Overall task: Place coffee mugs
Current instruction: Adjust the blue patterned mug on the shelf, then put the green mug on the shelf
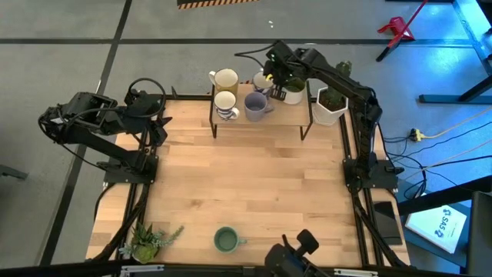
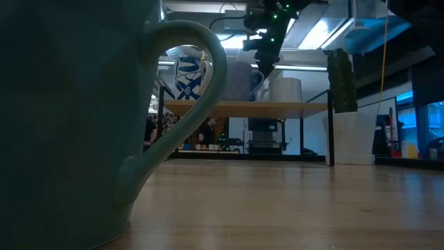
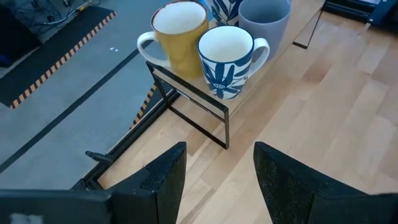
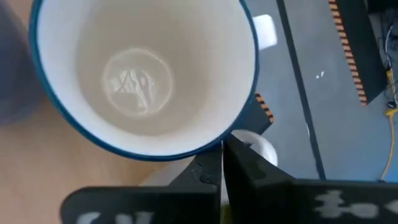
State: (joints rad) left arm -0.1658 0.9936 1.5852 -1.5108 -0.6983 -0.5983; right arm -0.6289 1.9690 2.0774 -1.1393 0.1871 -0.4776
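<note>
The left claw (image 1: 161, 115) waits with its fingers spread and empty over the counter's (image 1: 254, 185) left rear corner, looking toward the small wire-legged shelf (image 1: 261, 117) at the back. On that shelf, from left to right, stand the yellow mug (image 1: 225, 79), with the blue-leaf white mug (image 1: 225, 105) just in front of it, then the purple-grey mug (image 1: 256, 105), then a blue-rimmed white mug (image 4: 140, 74) and a plain white one (image 2: 286, 89) beneath the right arm; a sixth, the green mug (image 1: 225, 240), sits alone near the counter's front edge, well apart from the rest. The right claw (image 1: 274, 77) hangs above the shelf's right half, its fingers pressed together by the blue-rimmed mug's rim (whether they pinch the wall I cannot tell). These are likely glazed ceramic: rigid, fairly weighty for their bulk, slick, and liable to chip if knocked against neighbours packed this close. I judge the safest hold is across the rim wall, one finger inside and one out, or around the handle; the green mug offers open access from above.
</note>
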